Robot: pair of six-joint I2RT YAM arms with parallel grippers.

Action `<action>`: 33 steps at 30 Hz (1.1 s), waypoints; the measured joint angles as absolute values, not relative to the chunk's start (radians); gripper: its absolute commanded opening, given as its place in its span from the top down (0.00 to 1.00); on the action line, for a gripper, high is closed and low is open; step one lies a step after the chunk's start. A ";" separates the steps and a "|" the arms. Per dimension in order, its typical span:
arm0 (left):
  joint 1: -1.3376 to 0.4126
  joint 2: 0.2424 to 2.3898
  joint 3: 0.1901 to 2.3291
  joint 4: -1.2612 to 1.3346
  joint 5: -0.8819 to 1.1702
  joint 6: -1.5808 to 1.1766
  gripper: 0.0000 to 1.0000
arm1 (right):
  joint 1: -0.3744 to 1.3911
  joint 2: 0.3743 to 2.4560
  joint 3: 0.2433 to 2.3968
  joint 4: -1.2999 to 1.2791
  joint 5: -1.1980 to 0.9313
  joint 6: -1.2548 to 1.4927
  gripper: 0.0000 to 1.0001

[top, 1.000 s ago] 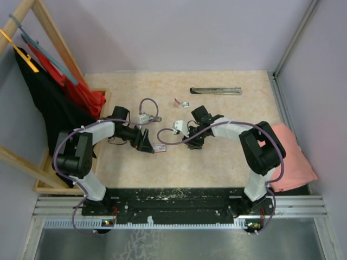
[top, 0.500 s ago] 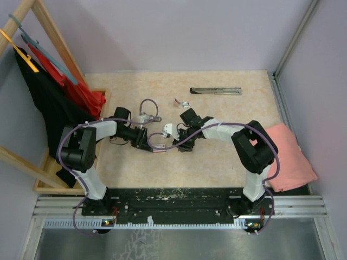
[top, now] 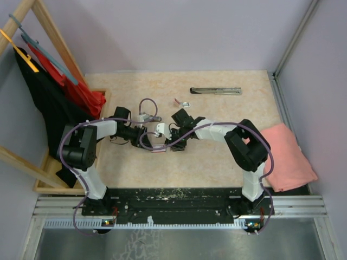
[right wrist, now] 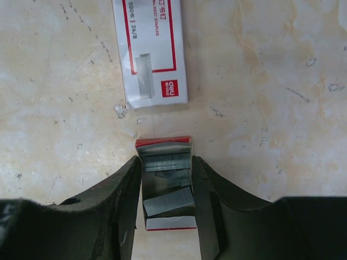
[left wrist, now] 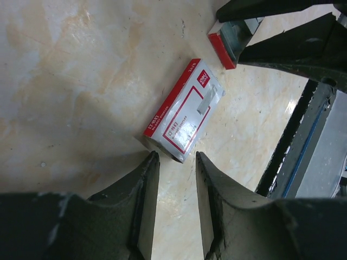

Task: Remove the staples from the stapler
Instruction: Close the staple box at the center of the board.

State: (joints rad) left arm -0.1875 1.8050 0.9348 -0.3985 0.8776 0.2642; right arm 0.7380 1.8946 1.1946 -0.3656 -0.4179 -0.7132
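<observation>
Your right hand (right wrist: 165,161) is clenched on the open cardboard tray (right wrist: 162,143), one finger flat against each long side, with the tray's red end pointing left across the surface (right wrist: 260,81). The staples (right wrist: 168,201) lie inside it. They are dull-grey strips: one loose block sits askew nearer the wrist, and a flatter row lies under it toward the red end.

Just left of that red end, with a slim gap of bare surface between, the red-and-white staple-box sleeve (right wrist: 150,54) lies printed face up. The views don't show whether anything is inside it. Your left hand (left wrist: 174,157) sits at the sleeve's other end, its fingers (left wrist: 141,184) drawn close together and the sleeve's corner right at their tips. I can't tell whether they nip the card or only stand against it.

This looks like the step of sliding the loaded tray into the sleeve.
- **Line up first:** the sleeve lies a little off the tray's line and slightly skewed, so square the two before you push.
- **Hold it level:** carry the tray flat and low, because the top block is loose and would likely slide over the shallow wall if you tip it.
- **Brace the sleeve:** use your left hand as a backstop so the sleeve can't skate away.
- **Go gently:** ease in slowly, and if the red end catches the sleeve's lip, back off rather than force it. Don't squeeze harder either, as thin card walls will probably buckle
</observation>
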 measured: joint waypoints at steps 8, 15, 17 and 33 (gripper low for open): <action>-0.187 1.814 0.942 -0.385 0.882 0.256 0.61 | 0.768 1.915 1.220 -0.350 -0.397 -0.683 0.60; -0.187 1.829 0.952 -0.377 0.891 0.243 0.63 | 0.773 1.935 1.245 -0.340 -0.385 -0.661 0.61; -0.187 1.831 0.952 -0.374 0.895 0.241 0.63 | 0.776 1.937 1.246 -0.335 -0.383 -0.657 0.61; -0.187 1.833 0.952 -0.371 0.894 0.227 0.63 | 0.794 1.940 1.249 -0.334 -0.382 -0.646 0.61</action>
